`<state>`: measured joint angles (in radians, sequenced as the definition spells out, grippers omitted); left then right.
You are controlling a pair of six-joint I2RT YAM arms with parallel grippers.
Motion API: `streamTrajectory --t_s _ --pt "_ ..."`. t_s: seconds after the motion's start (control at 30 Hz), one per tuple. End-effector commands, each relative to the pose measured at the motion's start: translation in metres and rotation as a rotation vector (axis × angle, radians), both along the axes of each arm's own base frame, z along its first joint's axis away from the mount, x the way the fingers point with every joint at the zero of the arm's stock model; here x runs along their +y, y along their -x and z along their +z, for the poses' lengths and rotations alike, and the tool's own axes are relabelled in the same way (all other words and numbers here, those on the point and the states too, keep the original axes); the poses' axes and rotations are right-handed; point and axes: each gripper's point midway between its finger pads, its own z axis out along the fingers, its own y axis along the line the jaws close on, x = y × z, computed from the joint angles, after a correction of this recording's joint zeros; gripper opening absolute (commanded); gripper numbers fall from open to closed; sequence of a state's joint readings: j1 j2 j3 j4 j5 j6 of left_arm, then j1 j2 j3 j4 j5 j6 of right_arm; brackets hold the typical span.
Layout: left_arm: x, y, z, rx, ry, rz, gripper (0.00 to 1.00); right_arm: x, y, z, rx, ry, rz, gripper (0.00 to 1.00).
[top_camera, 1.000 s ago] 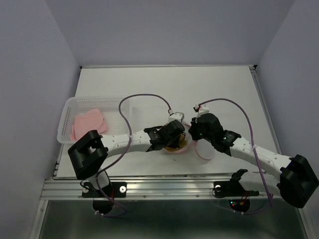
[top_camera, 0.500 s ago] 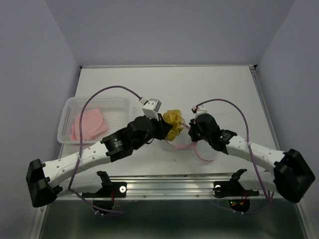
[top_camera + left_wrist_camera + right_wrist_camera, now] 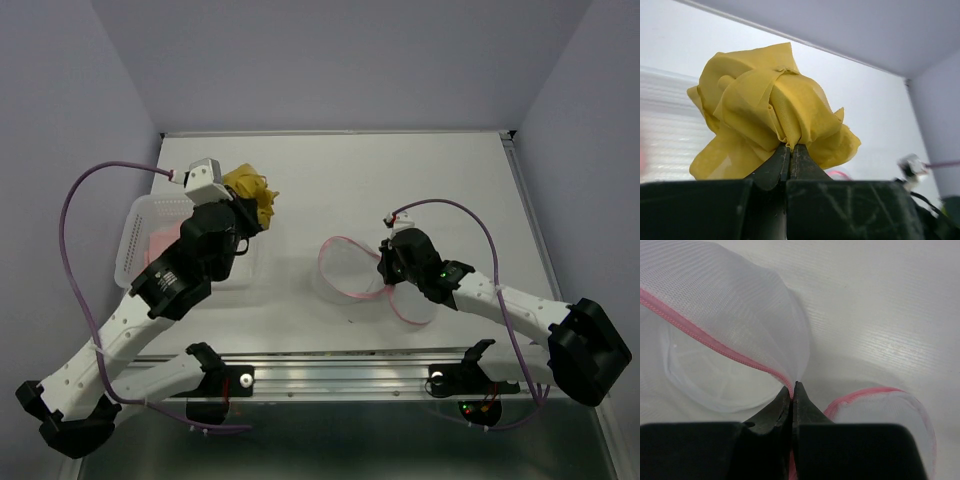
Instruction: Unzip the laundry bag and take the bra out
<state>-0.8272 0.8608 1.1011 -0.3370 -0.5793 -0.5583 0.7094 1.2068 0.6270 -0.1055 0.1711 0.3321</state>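
The white table [image 3: 420, 180] is carrying everything, and the laundry bag [image 3: 345, 268] is lying on it near the front edge, a little right of the middle. The left arm [image 3: 150, 300] is reaching up and away from the bag on its left side, while the right arm [image 3: 500, 300] is stretching in low from the bag's right. Well to the left of the bag, a white plastic basket [image 3: 130, 232] is sitting on the table with a pink cloth [image 3: 163, 243] lying inside it. The bag itself is standing open: its pink zipper trim is looping around a gaping mouth, and a second mesh half, also edged in pink, is lying flat just to the right of that mouth. The yellow bra [image 3: 770, 115] is out of the bag, hanging bunched in the air well to the bag's left and farther back, over the far corner of the basket. The left gripper [image 3: 790, 148] is pinching that bunched yellow fabric, its jaws pressed together with cloth between them. The right gripper [image 3: 792, 387] is clamping the bag's mesh edge right at the pink trim, its jaws closed on it where the two halves of the bag are meeting.
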Motion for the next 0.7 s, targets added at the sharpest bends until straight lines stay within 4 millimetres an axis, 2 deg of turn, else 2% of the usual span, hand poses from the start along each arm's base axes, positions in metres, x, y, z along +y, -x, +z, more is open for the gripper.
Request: streamTrajectory --t_s 0.0,0.07,0.2,0.27,0.4,0.57,0.63,0.67 --pt "0.061 -0.005 -0.047 0.136 -0.213 0.198 0.0 0.006 -0.003 0.012 -0.019 -0.024 0.017 0.01" --pt "0.079 -0.014 -0.065 0.18 -0.254 0.241 0.0 0.007 -0.003 0.012 -0.016 -0.024 0.019 0.01" --pt "0.095 -0.033 -0.109 0.291 -0.306 0.259 0.0 0.007 -0.003 0.012 -0.016 -0.024 0.021 0.01" --pt "0.087 -0.043 -0.124 0.317 -0.276 0.209 0.0 0.007 -0.003 0.012 -0.016 -0.024 0.021 0.01" --pt "0.096 -0.063 -0.165 0.438 -0.301 0.248 0.0 0.006 -0.002 0.013 -0.02 -0.024 0.019 0.01" --pt "0.09 -0.083 -0.2 0.505 -0.283 0.228 0.0 0.005 -0.002 0.012 -0.02 -0.022 0.019 0.01" --pt "0.085 -0.091 -0.206 0.526 -0.282 0.214 0.1 0.006 -0.002 0.011 -0.017 -0.019 0.021 0.01" --pt "0.081 -0.091 -0.205 0.526 -0.277 0.193 0.32 0.006 -0.002 0.012 -0.018 -0.02 0.021 0.01"
